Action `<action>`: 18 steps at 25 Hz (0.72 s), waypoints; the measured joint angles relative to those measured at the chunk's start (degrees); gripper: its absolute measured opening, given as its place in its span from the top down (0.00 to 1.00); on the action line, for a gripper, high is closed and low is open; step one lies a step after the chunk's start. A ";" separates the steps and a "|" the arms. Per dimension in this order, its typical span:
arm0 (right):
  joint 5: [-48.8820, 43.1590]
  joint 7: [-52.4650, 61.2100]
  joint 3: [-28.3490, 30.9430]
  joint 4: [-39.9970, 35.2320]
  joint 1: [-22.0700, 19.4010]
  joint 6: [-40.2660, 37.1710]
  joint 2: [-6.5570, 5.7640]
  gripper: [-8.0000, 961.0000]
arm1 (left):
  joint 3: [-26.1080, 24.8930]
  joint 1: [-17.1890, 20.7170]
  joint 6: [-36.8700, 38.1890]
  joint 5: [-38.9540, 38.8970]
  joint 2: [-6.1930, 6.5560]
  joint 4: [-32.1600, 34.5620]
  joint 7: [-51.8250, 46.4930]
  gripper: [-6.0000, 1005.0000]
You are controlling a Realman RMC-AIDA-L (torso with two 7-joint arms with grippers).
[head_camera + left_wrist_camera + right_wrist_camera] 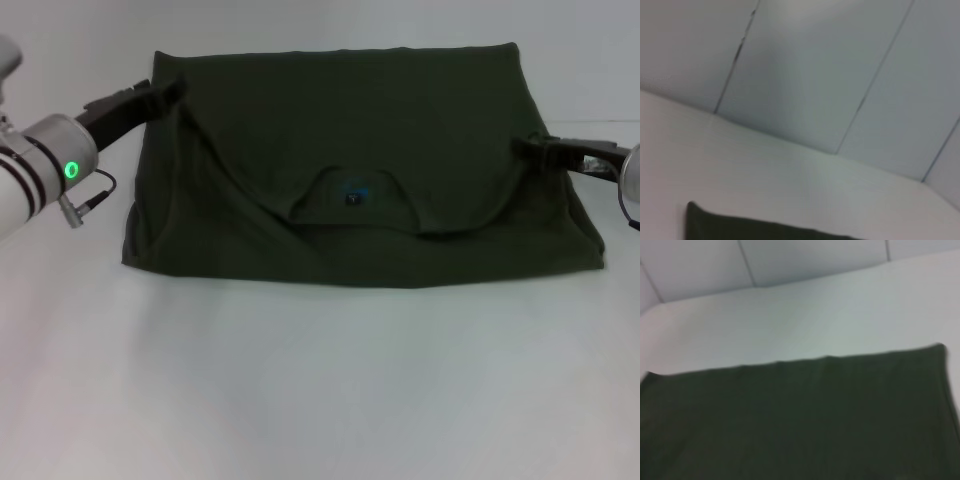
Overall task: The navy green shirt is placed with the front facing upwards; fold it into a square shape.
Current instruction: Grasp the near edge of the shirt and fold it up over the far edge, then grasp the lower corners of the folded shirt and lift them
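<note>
A pale, plain white table [320, 380] is seen across all three views, met at its far edge by a light panelled wall [815, 75]. Directly on the table the navy green shirt [350, 150] is laid flat, towards the far side, with a broad bare stretch of surface left in front of it. The shirt is spread wide, its upper part folded over so that the neckline and a small blue neck label [356, 190] are shown near the middle. Its far edge is seen lying straight on the table in the right wrist view.
</note>
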 joint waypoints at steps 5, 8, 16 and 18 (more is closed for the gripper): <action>2.32 0.27 0.48 -4.61 -1.90 -9.19 0.08 0.45 | 2.46 3.26 9.65 -0.03 -0.13 4.35 -2.15 0.45; 4.99 0.41 0.17 -6.51 -3.78 -16.32 0.00 0.38 | 6.63 6.42 15.65 0.00 -0.61 8.52 -3.87 0.45; 5.83 9.38 0.20 -10.27 -8.06 -32.17 -1.30 0.35 | 19.05 16.07 21.38 0.55 -2.00 19.35 -4.53 0.45; 5.83 11.79 0.20 -11.14 -8.88 -34.20 -1.58 0.36 | 21.29 17.94 21.32 1.29 -2.06 21.14 -4.46 0.45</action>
